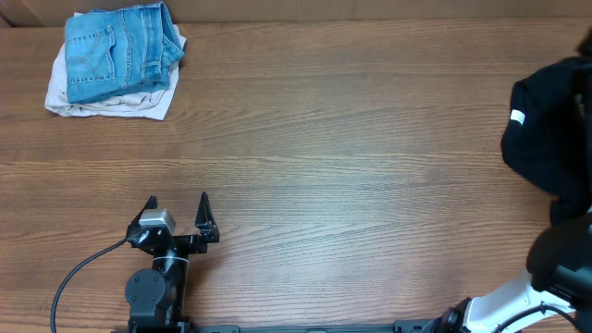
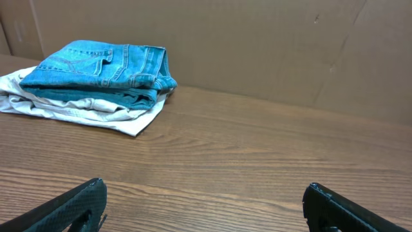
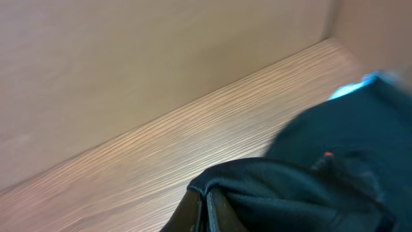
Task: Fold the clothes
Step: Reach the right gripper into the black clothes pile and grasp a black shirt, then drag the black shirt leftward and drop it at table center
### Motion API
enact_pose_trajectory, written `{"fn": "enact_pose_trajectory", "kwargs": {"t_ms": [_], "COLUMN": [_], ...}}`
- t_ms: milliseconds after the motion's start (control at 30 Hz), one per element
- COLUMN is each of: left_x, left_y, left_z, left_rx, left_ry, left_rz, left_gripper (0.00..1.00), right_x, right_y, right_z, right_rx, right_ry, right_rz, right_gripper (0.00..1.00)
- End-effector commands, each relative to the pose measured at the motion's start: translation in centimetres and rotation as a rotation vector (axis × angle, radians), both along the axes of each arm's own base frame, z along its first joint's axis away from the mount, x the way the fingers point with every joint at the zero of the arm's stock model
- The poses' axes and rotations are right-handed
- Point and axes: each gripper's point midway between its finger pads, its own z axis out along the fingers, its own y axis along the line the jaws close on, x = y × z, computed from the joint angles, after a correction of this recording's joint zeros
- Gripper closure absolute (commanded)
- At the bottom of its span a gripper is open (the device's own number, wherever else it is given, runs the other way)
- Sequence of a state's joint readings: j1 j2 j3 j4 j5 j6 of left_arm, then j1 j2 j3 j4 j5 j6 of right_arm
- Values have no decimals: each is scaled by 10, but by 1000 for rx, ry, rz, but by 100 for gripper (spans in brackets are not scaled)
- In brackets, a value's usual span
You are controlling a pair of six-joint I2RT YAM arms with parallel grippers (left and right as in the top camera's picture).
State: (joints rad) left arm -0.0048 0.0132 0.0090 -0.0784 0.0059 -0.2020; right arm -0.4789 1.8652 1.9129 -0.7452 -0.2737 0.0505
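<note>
- Clothes (image 1: pixel 548 125): a black garment, bunched into a dark lump at the far right edge of the table (image 1: pixel 324 139), partly cut off by the overhead view's border.
- Small white tag (image 1: pixel 517 117) shows on the lump's left side. No print can be made out from above.
- Right wrist view, blurred: black fabric fills the lower right, with a tiny red speck and a pale bluish patch near the right edge. Whether the cloth is lifted or lying on the wood, I cannot tell.
- Right gripper (image 3: pixel 205 214): fingers drawn together, pinching a raised fold of the black fabric at the bottom of its own view.
- From overhead, the right arm enters at the bottom right corner, a white link low and a dark part above it meeting the garment; the claw itself is hidden there.
- Left gripper (image 1: pixel 178 199): fingers spread wide apart, nothing between them, well above bare wood at the near left, well apart from the black garment.
- Black cable (image 1: pixel 79 273) trails off the left arm toward the near edge.
- Folded blue jeans (image 1: pixel 120 51) sit at the far left corner on top of a white garment (image 1: pixel 111 104), which sticks out beneath them.
- Brown cardboard wall (image 2: pixel 257 45) stands behind the table.
</note>
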Motion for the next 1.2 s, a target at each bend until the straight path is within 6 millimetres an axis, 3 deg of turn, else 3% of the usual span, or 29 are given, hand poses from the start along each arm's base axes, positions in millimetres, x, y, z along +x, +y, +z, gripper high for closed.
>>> {"fn": "enact_pose_trajectory", "kwargs": {"t_ms": [0, 67, 100, 133, 200, 233, 300, 367, 500, 700, 800, 967, 1000, 1033, 1100, 1167], "left_x": [0, 0, 0, 0, 0, 0, 0, 0, 0, 0, 0, 0, 0, 0, 0, 0], "left_y": [3, 3, 3, 3, 3, 3, 3, 3, 3, 3, 3, 3, 3, 3, 3, 3], "left_z": [0, 0, 0, 0, 0, 0, 0, 0, 0, 0, 0, 0, 0, 0, 0, 0], "left_rx": [23, 23, 23, 23, 23, 23, 23, 23, 23, 23, 23, 23, 23, 23, 23, 23], "left_ry": [-5, -5, -5, -5, -5, -5, -5, -5, -5, -5, -5, -5, -5, -5, -5, -5], "left_rz": [14, 14, 14, 14, 14, 14, 14, 14, 14, 14, 14, 14, 14, 14, 14, 14], "left_gripper": [0, 0, 0, 0, 0, 0, 0, 0, 0, 0, 0, 0, 0, 0, 0, 0], "right_x": [16, 24, 29, 30, 30, 29, 25, 18, -6, -55, -80, -110, -116, -117, -110, -94], "right_y": [75, 123, 165, 181, 236, 253, 312, 353, 448, 557, 591, 621, 623, 622, 611, 586], "right_z": [29, 29, 29, 29, 26, 25, 18, 11, -11, -56, -69, -69, -71, -74, -80, -82], "right_rx": [41, 58, 68, 79, 101, 111, 141, 163, 236, 323, 318, 287, 271, 255, 193, 102], "right_ry": [-56, -54, -51, -49, -39, -35, -14, 5, 66, 189, 225, 224, 230, 235, 247, 242], "right_rz": [127, 226, 301, 326, 418, 446, 539, 603, 755, 978, 1050, 1146, 1166, 1167, 1101, 984], "right_gripper": [96, 96, 96, 96, 96, 96, 96, 96, 96, 96, 96, 94, 82, 57, 55, 46]}}
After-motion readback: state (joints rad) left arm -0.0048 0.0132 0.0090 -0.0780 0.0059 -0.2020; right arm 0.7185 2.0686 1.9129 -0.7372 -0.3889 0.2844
